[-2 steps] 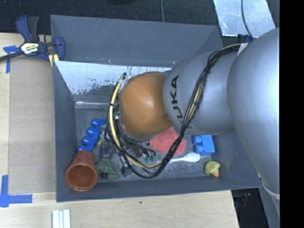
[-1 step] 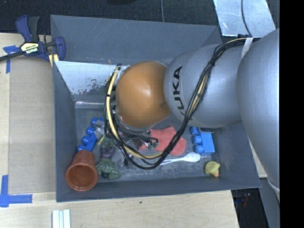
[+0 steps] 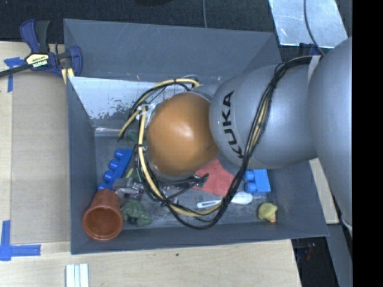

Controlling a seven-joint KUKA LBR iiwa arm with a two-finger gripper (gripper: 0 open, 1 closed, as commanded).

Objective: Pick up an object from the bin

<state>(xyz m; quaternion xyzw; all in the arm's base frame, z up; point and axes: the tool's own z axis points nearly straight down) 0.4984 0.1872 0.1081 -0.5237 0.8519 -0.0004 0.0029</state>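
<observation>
Bin work, from my seat: the grey bin [image 3: 179, 46] holds a thin scatter of loose things along its floor, not a heap. The arm's orange cover [image 3: 179, 136] hangs over the left-middle of that floor, with its cables [image 3: 140, 130] looped round it. It hides most of the gripper [image 3: 133, 189], so I cannot tell whether it is open or closed, or whether it has hold of anything.

There is a brown cup [image 3: 103, 218] in the near-left corner, tipped with its mouth toward the camera and, as far as I can see, empty. I judge it light and stiff with a smooth wall, best taken across the rim. A red flat piece [image 3: 218, 178] lies partly under the cover and looks hard to get under. The blue studded brick [image 3: 116, 167] sits just left of the gripper: rigid, light and square-sided, so I would pinch its long flanks. A blue block [image 3: 258, 181] lies well to the right. A dark green toy [image 3: 139, 214] beside the cup looks lumpy and could twist. A white piece [image 3: 234, 200] and a yellow-green lump [image 3: 267, 211] are small.
</observation>
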